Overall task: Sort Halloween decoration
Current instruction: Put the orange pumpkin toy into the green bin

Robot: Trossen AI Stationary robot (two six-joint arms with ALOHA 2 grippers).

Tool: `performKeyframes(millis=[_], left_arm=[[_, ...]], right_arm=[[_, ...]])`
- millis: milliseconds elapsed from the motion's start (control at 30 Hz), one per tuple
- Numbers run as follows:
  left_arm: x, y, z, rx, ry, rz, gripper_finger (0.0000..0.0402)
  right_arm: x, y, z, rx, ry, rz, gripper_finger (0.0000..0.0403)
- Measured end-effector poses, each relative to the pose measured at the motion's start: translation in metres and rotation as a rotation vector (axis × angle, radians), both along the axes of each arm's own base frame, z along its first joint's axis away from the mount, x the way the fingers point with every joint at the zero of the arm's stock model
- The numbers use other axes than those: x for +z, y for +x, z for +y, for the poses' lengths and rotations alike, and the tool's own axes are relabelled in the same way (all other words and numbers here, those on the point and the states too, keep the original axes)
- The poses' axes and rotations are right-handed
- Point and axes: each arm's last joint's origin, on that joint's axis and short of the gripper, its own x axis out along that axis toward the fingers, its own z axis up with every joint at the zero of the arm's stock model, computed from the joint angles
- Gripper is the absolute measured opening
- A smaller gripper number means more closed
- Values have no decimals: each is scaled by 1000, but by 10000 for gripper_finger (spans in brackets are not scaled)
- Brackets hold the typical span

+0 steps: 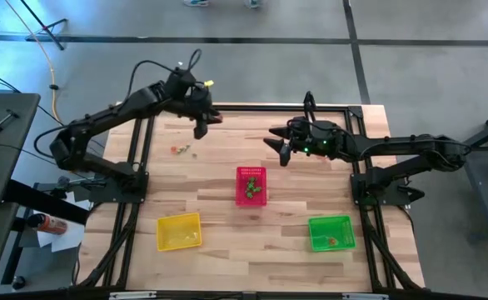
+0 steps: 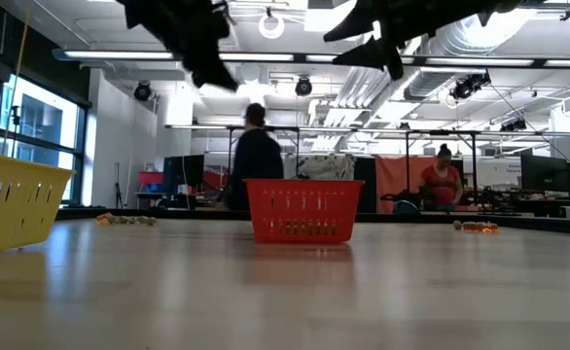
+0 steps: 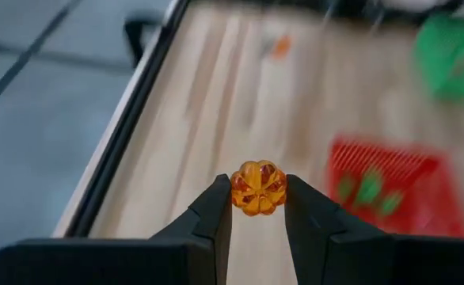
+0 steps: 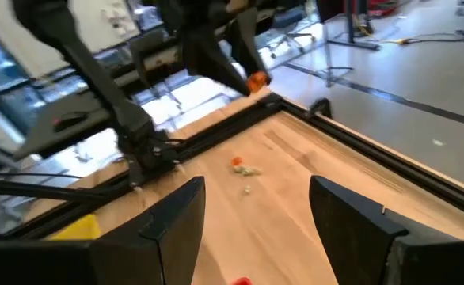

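Left tool (image 3: 258, 207) is pinched on a small orange pumpkin trinket (image 3: 258, 188), held right at the fingertips (image 3: 221, 194), jaws only narrowly apart, one pad on each side of it. In the high view that tool (image 1: 202, 125) is up off the table (image 1: 219, 179) near the far edge, left of centre, the arm reaching in from the left side with the elbow bent; the right wrist view also shows the pumpkin (image 4: 256, 80) well clear of the wood. Right tool (image 1: 279, 147) hangs over the far-right part of the table with its jaws wide and nothing between them, the arm stretched in from the right and pointing toward the left tool. Remaining loose trinkets (image 1: 181, 150) lie on the table in two groups, one under the right arm and the other below and just left of the left tool; the same cluster (image 4: 244, 167) shows in the right wrist view. Red basket (image 1: 251, 184) sits mid-table with green pieces in it, yellow basket (image 1: 179, 231) near-left, green basket (image 1: 331, 232) near-right with a small orange piece inside. No readable labels or writing anywhere.
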Motion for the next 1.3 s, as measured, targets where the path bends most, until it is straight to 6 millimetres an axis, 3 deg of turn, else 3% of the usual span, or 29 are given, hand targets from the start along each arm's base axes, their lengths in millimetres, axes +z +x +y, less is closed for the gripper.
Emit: performKeyframes(millis=[200,500,800,1067,1300], left_arm=[[19,21,-24,-97,40,-191,76],[36,51,-65,-242,326,-345,76],[37,66,-81,-268,370,-411,76],[30,79,-85,-273,341,-434,76],[28,81,-88,-290,348,-424,76]], right_arm=[[10,2,3,88,84,-127,222],[16,0,-14,50,643,-336,222],[23,11,-18,206,682,-479,222],[12,27,-21,219,754,-455,222],[22,35,-22,242,739,-469,222]])
